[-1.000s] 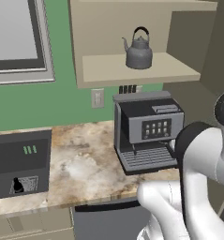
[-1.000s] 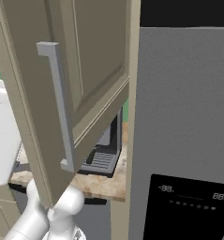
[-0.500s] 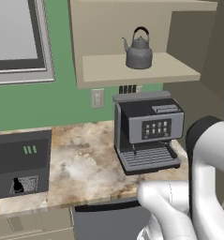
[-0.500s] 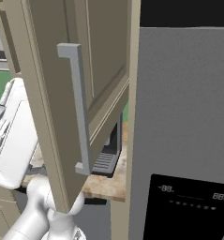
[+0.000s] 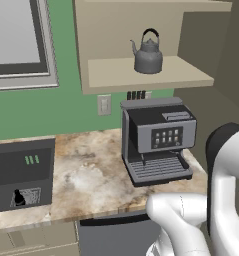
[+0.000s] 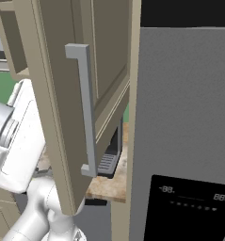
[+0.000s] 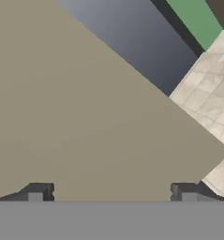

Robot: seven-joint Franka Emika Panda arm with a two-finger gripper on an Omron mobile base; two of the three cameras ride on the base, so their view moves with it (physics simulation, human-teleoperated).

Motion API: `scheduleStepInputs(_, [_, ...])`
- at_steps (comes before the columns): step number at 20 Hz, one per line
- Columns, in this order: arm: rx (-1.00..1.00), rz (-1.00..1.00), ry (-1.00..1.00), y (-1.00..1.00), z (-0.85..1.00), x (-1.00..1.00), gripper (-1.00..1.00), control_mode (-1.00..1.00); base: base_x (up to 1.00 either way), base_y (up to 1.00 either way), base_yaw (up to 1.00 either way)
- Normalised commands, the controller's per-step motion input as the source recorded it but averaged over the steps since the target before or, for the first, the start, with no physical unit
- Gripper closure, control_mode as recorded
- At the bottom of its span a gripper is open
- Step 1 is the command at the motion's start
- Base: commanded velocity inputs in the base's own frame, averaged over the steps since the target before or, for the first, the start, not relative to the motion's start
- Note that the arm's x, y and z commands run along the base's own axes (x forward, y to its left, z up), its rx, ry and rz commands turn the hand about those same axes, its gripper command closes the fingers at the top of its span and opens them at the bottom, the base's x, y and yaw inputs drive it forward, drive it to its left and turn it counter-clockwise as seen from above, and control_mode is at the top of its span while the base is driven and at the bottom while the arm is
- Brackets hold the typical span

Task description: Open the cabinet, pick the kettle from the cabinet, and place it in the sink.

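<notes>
Your cabinet [image 6: 62, 94] door is swung wide, so the opening step looks done and the pick comes next. The kettle [image 5: 148, 52] stands upright on the cabinet shelf, above the coffee machine [image 5: 158, 140] on the surface [image 5: 86, 180]. Your fingers [image 7: 36, 193] are spread apart and empty, facing a tan panel. Next, bring the hand round the door and up to the kettle's loop handle.

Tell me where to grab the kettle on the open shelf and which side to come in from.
Grip the arched loop handle on top of the kettle, coming in from the open front of the cabinet. The kettle stands upright with its spout to the left, and the handle rises clear above the lid, probably thin enough for the open jaws.
</notes>
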Motion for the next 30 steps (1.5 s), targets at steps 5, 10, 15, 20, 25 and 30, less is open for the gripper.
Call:
scheduleStepInputs(5, [0.0,0.11,0.12,0.0,0.0,0.0,-1.0,-1.0,0.0,0.0,0.0])
scheduleStepInputs(10, [0.0,0.11,0.11,0.05,0.0,0.0,-1.0,-1.0,0.0,0.0,0.0])
scheduleStepInputs(15, [0.0,0.12,0.06,0.22,0.04,-0.03,-1.0,-1.0,0.0,0.0,0.0])
scheduleStepInputs(20, [0.0,0.16,0.03,0.29,0.11,-0.09,-1.0,-1.0,0.0,0.0,0.0])
scheduleStepInputs(25, [-0.03,0.18,0.01,0.37,0.13,-0.12,-1.0,-1.0,0.0,0.0,0.0])
scheduleStepInputs(30, [-0.13,0.26,0.11,0.38,0.16,-0.04,-1.0,-1.0,0.0,0.0,0.0])
